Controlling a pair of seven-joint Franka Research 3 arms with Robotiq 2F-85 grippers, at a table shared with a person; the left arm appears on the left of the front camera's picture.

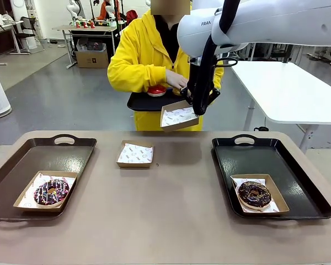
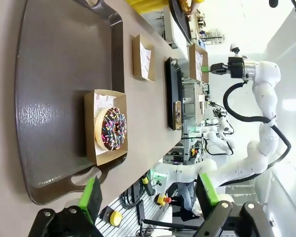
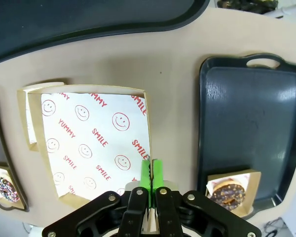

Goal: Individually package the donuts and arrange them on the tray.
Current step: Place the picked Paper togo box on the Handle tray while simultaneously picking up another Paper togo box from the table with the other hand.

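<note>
My right gripper (image 1: 195, 110) hangs above the table's far edge, shut on the rim of an empty cardboard box (image 1: 179, 116) lined with printed paper (image 3: 91, 143); its green pads (image 3: 151, 173) pinch the box wall. Just beyond it a person in yellow holds a black tray (image 1: 140, 102) carrying the red-iced donut (image 1: 156, 90). The sprinkled donut (image 1: 51, 191) lies boxed on the left tray (image 1: 71, 157), below my open left gripper (image 2: 149, 197). The dark chocolate donut (image 1: 255, 194) sits boxed on the right tray (image 1: 287, 165). The yellow-iced donut is out of view.
Another empty lined box (image 1: 135, 153) rests on the tan table (image 1: 171, 221) between the two trays. A white table (image 1: 292, 88) stands behind at the right. The person's hand (image 1: 176, 80) is close to my right gripper.
</note>
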